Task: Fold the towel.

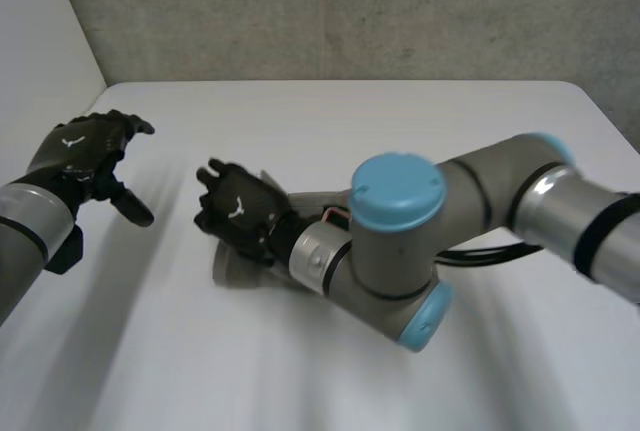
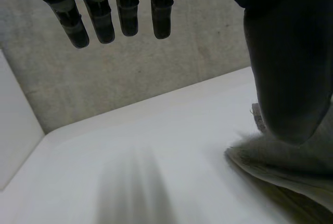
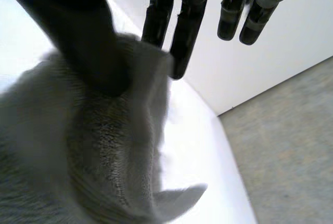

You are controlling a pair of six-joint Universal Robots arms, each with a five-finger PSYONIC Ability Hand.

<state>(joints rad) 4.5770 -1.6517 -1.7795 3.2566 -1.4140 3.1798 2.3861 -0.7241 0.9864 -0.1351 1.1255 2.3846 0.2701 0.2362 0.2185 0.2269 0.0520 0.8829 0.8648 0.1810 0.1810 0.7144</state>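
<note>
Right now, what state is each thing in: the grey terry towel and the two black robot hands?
grey terry towel: bunched on the white table, one fold raised.
right black hand: pinching the raised fold between thumb and fingers.
left black hand: open, fingers straight, off the towel, holding nothing.

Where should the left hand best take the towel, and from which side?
Probably the layered edge of the towel that faces the left hand, coming in low over the table from that hand's own side and pinching it. The right hand pinches a raised fold and covers the rest, so this edge is the free part.
</note>
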